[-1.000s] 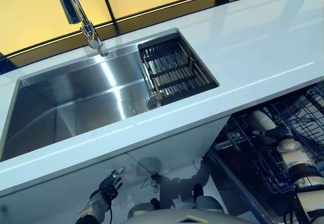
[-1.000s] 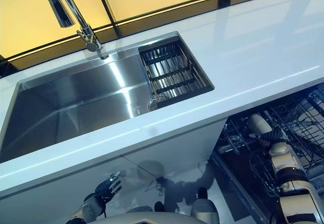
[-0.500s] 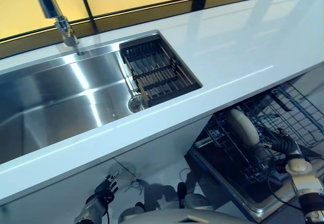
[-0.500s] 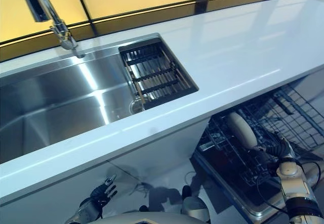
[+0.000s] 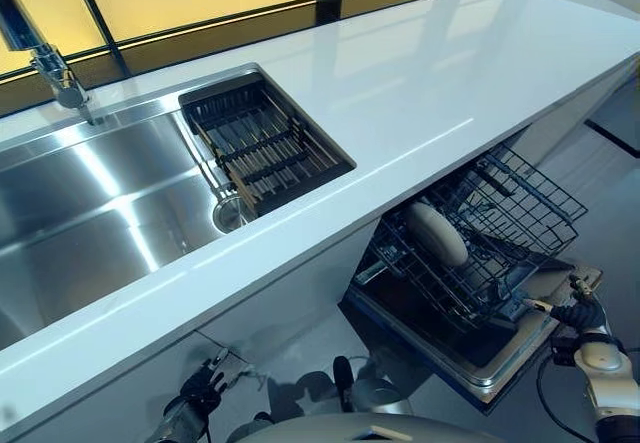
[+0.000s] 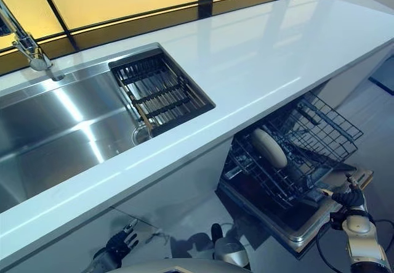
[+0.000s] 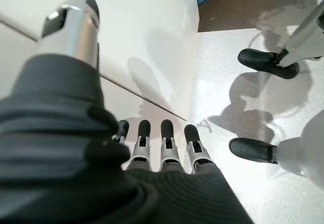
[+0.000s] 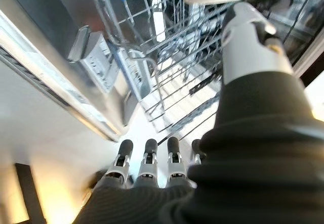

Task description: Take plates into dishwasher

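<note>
A white plate (image 5: 436, 233) stands in the wire rack (image 5: 500, 225) of the open dishwasher (image 5: 478, 358), lower right of the frame, under a white counter (image 5: 420, 93). The right hand (image 5: 580, 315), fingers relaxed and empty, hangs just beside the rack's front edge. The left hand (image 5: 200, 395), fingers straight, idles at lower left. The sink (image 5: 90, 208) holds only a drying rack, so loading seems finished; next likely comes pushing the rack inward.

Head cameras look down on counter (image 5: 420, 103); wrist cameras sit close.
</note>
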`<state>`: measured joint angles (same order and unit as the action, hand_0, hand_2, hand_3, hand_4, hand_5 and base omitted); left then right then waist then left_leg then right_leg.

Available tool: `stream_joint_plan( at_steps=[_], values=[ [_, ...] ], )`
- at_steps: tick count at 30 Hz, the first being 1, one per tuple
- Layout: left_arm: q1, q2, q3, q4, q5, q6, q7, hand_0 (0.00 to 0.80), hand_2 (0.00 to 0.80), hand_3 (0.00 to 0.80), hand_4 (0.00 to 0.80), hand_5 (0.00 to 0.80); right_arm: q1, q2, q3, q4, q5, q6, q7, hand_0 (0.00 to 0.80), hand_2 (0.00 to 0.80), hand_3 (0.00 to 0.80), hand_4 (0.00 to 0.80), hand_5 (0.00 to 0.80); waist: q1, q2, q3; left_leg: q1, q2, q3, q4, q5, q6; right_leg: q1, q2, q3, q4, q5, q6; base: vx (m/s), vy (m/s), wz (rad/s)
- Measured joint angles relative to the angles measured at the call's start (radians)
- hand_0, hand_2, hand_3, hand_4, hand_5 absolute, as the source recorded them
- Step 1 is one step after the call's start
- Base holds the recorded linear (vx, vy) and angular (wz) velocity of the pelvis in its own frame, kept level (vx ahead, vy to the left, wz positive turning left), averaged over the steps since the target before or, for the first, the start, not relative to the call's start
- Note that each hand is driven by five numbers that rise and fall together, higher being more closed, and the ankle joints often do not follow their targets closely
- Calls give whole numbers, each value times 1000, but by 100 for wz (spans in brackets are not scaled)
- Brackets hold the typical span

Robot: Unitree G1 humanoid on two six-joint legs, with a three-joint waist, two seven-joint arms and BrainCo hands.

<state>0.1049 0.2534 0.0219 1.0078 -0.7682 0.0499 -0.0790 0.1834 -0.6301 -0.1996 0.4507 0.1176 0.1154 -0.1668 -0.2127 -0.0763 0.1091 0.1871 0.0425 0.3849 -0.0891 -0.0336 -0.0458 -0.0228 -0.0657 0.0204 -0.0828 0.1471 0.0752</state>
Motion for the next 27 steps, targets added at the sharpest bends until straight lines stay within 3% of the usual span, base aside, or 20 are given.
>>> stream_joint_plan(
  at_steps=[10,21,24,27],
  values=[
    [-3,0,-6,19,0,2,-1,0,0,0,0,0,-7,62,-96,174,195,-95,-82,0,0,0,0,0,-21,31,18,12,0,24,0,-2,-2,-2,1,2,0,4,1,-18,-27,-6],
    [-25,-5,-50,38,-1,6,-18,0,0,0,0,0,-55,61,-152,455,369,-155,31,0,0,0,0,0,-21,122,41,8,-9,29,3,-6,4,-26,-8,1,20,1,-3,-83,-30,-3],
    [-40,-9,-82,38,-12,5,-24,0,0,0,0,0,-87,57,-177,519,428,-160,75,0,0,0,0,0,-21,161,55,-5,-22,29,4,-6,12,-57,-21,1,51,-9,-7,-137,82,-7],
    [-67,-29,-88,42,-50,6,-36,0,0,0,0,0,-113,24,-185,567,471,-172,98,0,0,0,0,0,-23,226,88,-23,-45,27,6,-2,23,-87,-43,2,74,-9,6,-128,92,-3]
  ],
)
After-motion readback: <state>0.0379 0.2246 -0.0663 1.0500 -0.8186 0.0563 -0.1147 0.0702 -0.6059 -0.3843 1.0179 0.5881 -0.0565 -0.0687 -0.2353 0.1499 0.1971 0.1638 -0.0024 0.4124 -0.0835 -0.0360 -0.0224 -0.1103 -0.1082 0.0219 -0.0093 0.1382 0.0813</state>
